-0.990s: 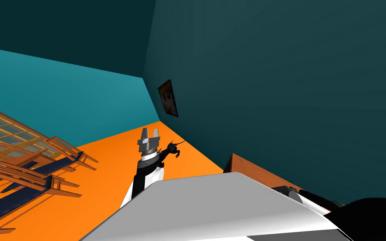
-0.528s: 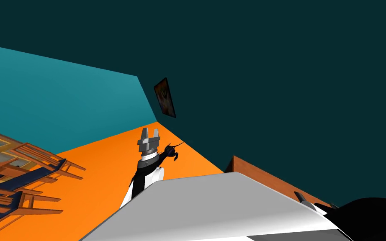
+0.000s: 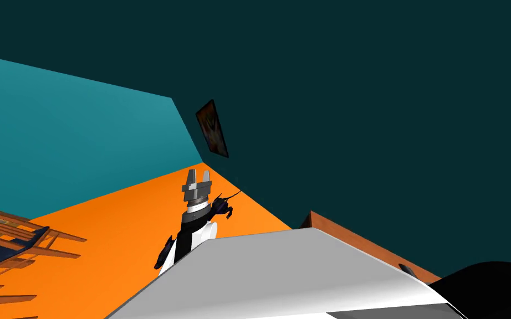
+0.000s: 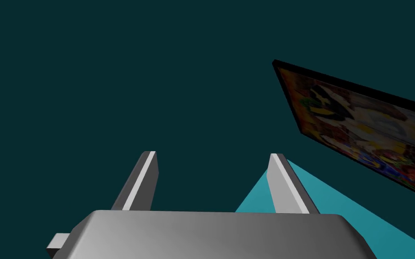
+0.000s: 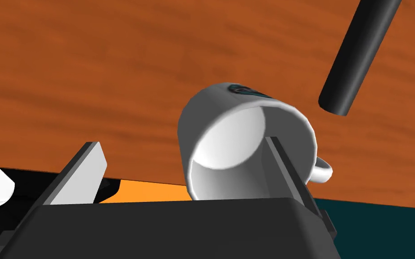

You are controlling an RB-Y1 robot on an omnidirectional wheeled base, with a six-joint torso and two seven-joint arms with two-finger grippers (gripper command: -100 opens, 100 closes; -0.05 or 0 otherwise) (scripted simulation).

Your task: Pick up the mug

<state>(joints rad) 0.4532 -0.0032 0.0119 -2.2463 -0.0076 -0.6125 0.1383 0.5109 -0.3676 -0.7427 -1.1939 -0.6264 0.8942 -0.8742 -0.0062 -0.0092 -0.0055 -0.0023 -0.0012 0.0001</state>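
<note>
Right wrist view: right end effector released, fingers spread. White round handled mug sits off-centre on brown wooden surface, one finger over its mouth. Step: pre-grasp alignment. Next: straddle rim wall, clench. Left end effector also released.

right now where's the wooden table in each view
head view: wooden table low right, under the dark teal wall.
left wrist view: faces that wall and a picture frame instead.
right wrist view: the brown surface behind the mug.
shared landmark: the dark teal wall.
</note>
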